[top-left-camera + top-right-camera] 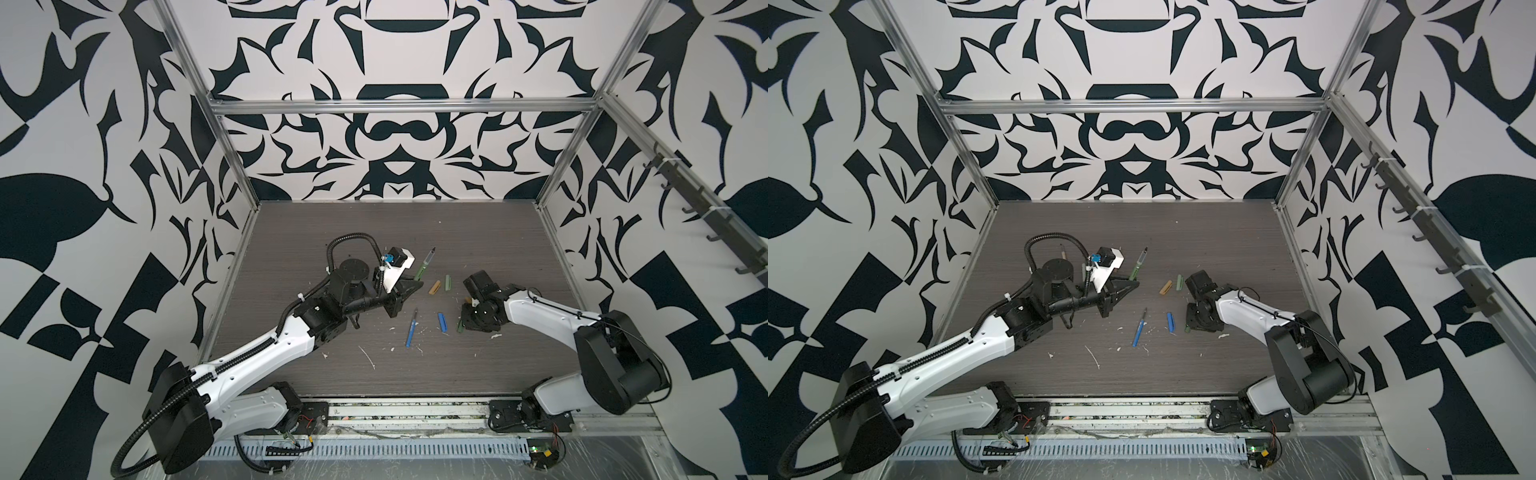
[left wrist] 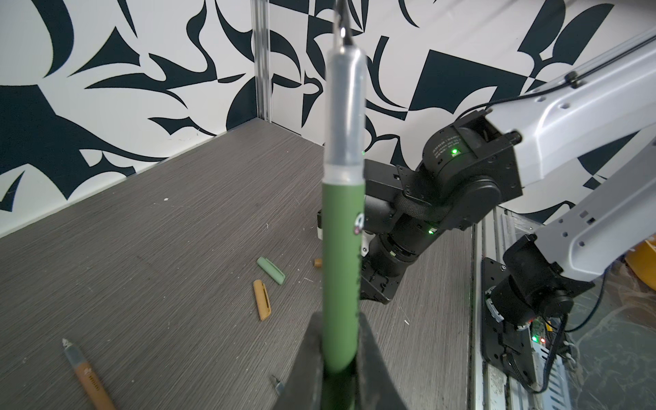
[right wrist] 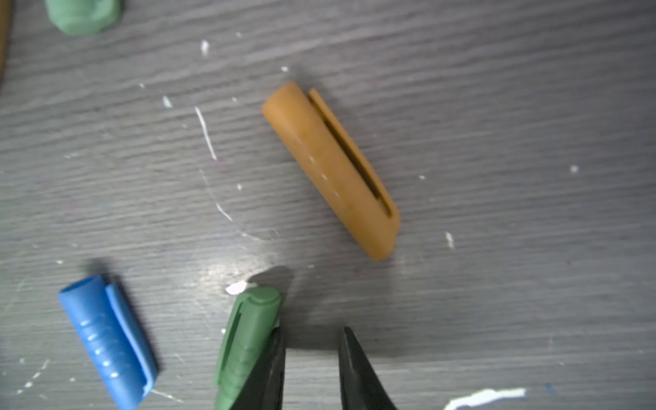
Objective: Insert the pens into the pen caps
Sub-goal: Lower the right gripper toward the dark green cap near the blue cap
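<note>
Two grippers logged. Left gripper (image 2: 339,330) was clenched on the butt of the slim dark green plastic pen (image 2: 342,248), raised well apart from the short dark green ribbed cap (image 3: 248,330). Right gripper (image 3: 312,340) was nearest, jaws parted and empty. The cap lay flat on the grey wood-grain table (image 3: 497,106), touching one finger's outer side, long axis roughly along the fingers. Stubby blue clipped cap (image 3: 106,337) lay beside it and orange-brown clipped cap (image 3: 330,167) beyond, with bare table between. Judged that a sideways shift was needed to straddle it.

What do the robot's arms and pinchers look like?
Both arms are white shells with black joints. The left arm has a ribbed black hose along it; the right arm has a thin black cable and green lights. The left gripper and right gripper are black and pointed.
</note>
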